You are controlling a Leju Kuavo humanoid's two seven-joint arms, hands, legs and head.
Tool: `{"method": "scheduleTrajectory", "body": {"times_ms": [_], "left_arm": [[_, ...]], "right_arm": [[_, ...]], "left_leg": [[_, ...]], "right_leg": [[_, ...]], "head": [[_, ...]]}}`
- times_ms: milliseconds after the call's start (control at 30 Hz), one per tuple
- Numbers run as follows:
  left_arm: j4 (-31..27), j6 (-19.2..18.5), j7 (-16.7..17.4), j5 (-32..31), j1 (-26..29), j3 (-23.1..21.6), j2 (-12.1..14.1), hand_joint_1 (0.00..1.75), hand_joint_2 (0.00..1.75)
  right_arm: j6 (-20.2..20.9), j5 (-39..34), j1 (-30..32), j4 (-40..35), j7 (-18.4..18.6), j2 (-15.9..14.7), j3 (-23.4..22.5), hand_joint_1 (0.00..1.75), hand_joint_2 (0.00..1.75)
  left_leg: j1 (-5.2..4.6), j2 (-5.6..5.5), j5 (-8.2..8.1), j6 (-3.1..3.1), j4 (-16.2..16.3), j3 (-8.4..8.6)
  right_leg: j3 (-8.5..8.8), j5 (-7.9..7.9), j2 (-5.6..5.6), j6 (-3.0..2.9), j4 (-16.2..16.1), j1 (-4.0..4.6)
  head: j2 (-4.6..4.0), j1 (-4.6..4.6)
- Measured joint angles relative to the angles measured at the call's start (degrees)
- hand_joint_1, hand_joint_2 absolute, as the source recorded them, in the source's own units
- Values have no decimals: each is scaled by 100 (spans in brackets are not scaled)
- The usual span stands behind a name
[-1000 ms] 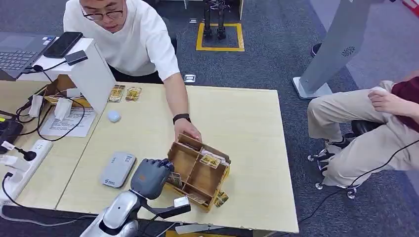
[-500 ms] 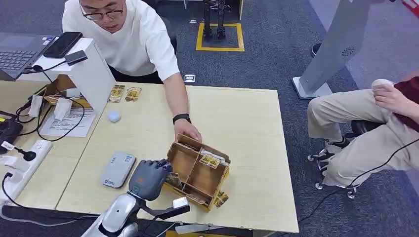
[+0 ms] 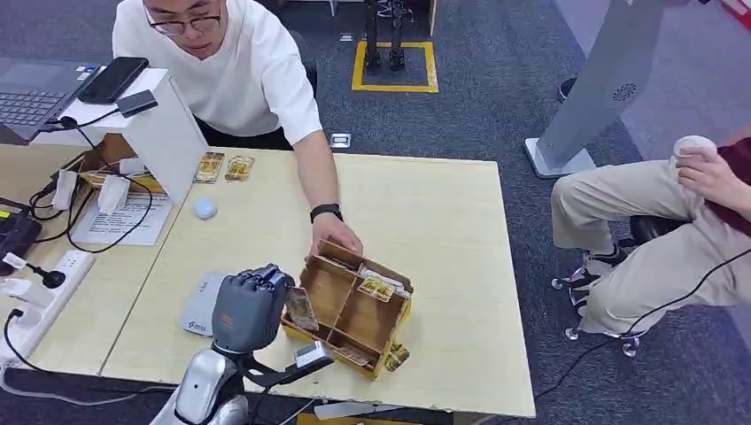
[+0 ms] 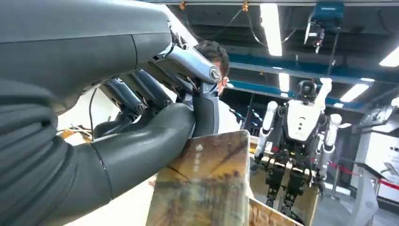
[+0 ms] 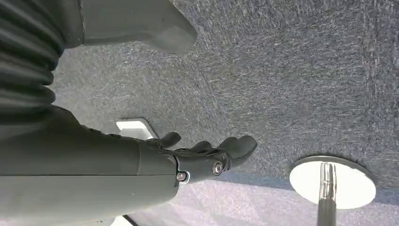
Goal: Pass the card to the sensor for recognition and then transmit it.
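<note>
The left hand [image 3: 241,308] has a card [image 3: 300,309] pinched between thumb and fingers [image 4: 141,89], and the card sits just at the near-left edge of the wooden card box [image 3: 354,312], lifted clear of its compartment by the look of it. From the left wrist view the grip is plain: the thick thumb presses the card's face, the darker fingers close behind it, and the card [image 4: 202,183] stands roughly upright with a brown-and-gold picture on it. So the pick looks done and the carry to the sensor is the step in hand.

The sensor, I judge, is the flat grey reader [image 3: 199,310] lying on the worktop [image 3: 443,230], partly hidden behind the left hand and just beside it. The next move calls for a short swing of the hand away from the box and a turn of the wrist so the card's face lies flat over the reader, then a hold there; after that, the hand-over, probably to the person whose hand [image 3: 336,237] rests on the far rim of the box.

The right hand [image 5: 207,155] hangs over the grey carpet, fingers loosely apart and holding nothing.

Writing: there is a small mark on the reader's near corner, too small to read. The print on the card is blurred. More cards [image 3: 223,167] lie at the far side of the worktop, their labels unreadable too
</note>
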Motion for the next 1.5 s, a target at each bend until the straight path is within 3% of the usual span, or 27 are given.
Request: {"method": "scheduleTrajectory", "body": {"times_ms": [167, 300, 667, 867, 1100, 1300, 1500], "left_arm": [[-102, 0, -13, 0, 18, 68, -39, 175, 175], [-257, 0, -349, 107, 106, 212, -116, 175, 175], [-524, 0, -1414, 964, 270, 1063, -831, 175, 175], [-524, 0, -1532, 1108, 268, 1379, -1115, 175, 175], [-505, 2, -1869, 1718, 67, 1734, -1462, 175, 175], [-290, 2, -1891, 2300, -209, 1976, -1676, 175, 175], [68, 4, -1473, 2402, -440, 2147, -1790, 175, 175]], "right_arm": [[0, 0, -1, 0, -2, 2, 0, 0, 175], [0, 4, 1, 0, -2, 2, 0, 0, 175], [0, 55, 5, 0, 9, 2, 0, 0, 175], [0, 59, 5, 0, 9, 2, -2, 0, 175], [0, 112, 3, 0, 46, 2, -2, 0, 175], [0, 140, -2, 0, 87, 2, -4, 0, 175], [0, 195, -6, 0, 166, 2, -17, 0, 175]], "left_leg": [[0, 0, 0, 0, 0, 0], [0, 0, 0, 0, 0, -1], [0, 0, 0, 1, 1, 0], [0, 0, 0, 0, 1, 1], [0, 0, 0, 1, 1, 0], [0, 0, 0, 1, 2, 0], [0, 0, 0, 1, 2, 0]], "right_leg": [[0, 0, 0, 0, 0, 0], [-1, 0, 1, 0, 0, 0], [0, 1, 0, 1, -1, -1], [0, 1, 0, 2, -1, -1], [0, 1, 0, 2, -1, -1], [0, 3, 0, 3, -1, -1], [-1, 3, 1, 3, -1, -1]], "head": [[0, 0], [0, 0], [-2, 0], [0, 0], [0, 0], [-2, 0], [-2, 0]]}}
